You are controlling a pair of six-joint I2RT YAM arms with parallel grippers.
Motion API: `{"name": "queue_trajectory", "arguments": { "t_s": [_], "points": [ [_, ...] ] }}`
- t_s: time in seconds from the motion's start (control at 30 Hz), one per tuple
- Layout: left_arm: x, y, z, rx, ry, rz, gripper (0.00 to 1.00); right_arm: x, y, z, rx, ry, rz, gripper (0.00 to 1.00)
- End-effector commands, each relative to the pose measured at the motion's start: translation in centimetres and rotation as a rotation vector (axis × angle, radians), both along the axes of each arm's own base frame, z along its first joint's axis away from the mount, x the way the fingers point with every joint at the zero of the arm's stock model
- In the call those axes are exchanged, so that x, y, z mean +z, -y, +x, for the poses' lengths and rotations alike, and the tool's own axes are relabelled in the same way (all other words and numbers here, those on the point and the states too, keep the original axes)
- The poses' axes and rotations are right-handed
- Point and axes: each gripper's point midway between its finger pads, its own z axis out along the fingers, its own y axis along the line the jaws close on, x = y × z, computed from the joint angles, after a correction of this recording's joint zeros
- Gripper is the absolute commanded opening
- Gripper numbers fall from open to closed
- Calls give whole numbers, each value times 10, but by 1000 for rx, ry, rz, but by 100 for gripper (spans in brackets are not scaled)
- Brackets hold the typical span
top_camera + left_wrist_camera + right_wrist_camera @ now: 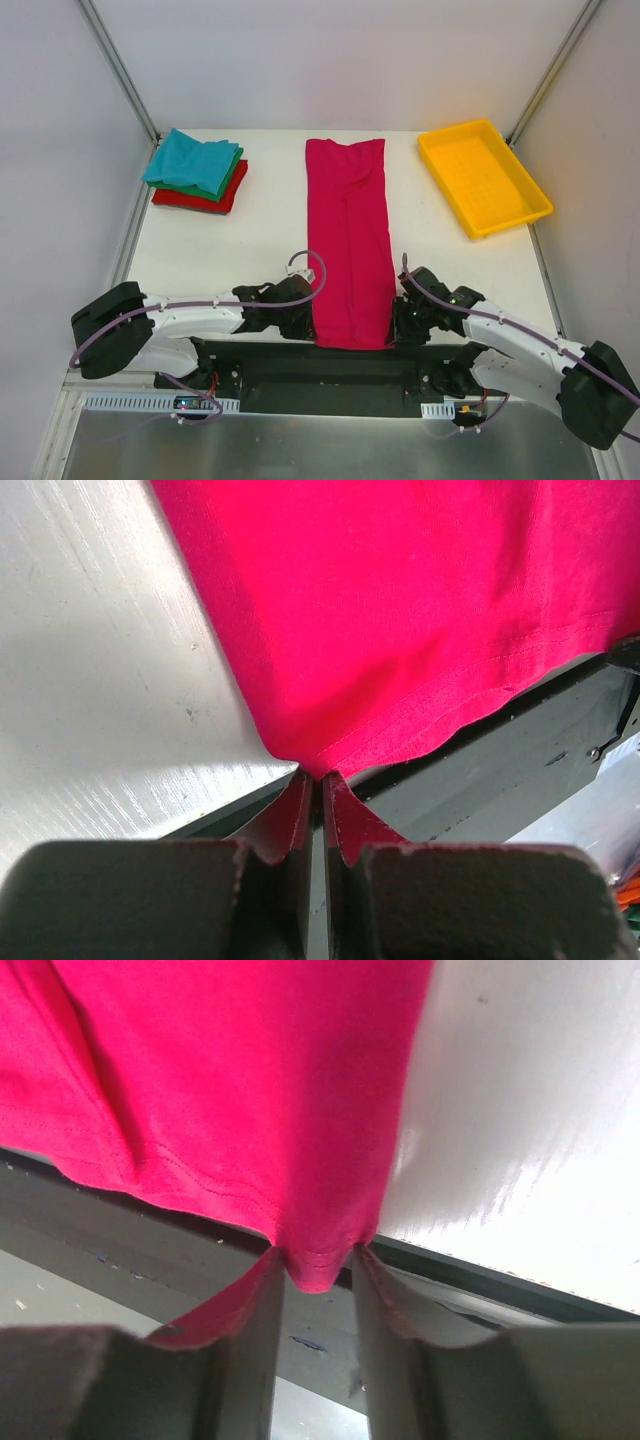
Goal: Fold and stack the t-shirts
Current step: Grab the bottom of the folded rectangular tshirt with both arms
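Note:
The magenta-pink t-shirt (348, 240) lies folded into a long narrow strip down the middle of the table, its hem at the near edge. My left gripper (305, 322) is at the hem's left corner. In the left wrist view it (318, 777) is shut on that corner of the shirt (400, 610). My right gripper (400, 325) is at the hem's right corner. In the right wrist view its jaws (315, 1260) stand apart with the shirt's corner (250, 1090) hanging between them. A folded stack, the teal tee (192, 160) on top of green and red ones, sits at the back left.
A yellow plastic tray (452, 130) stands at the back right. The black base plate (320, 365) of the arms runs along the table's near edge, under the shirt's hem. White walls enclose the table on three sides.

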Motion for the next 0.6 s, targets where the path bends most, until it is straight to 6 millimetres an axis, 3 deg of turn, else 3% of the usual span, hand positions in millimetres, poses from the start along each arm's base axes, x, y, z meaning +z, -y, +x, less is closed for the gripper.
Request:
{"name": "queue_trajectory", "arguments": {
  "t_s": [0.0, 0.1, 0.37, 0.57],
  "points": [
    [7, 3, 5, 6, 36, -22, 0, -6, 3, -1, -25, -17, -25, 28],
    [11, 2, 4, 4, 46, -38, 0, -3, 4, 4, -19, 21, -32, 0],
    [45, 6, 22, 32, 156, -104, 0, 39, -7, 46, 7, 243, -1, 0],
    [75, -3, 68, 98, 251, -99, 0, 76, -12, 88, -2, 383, -27, 1]
  ]
}}
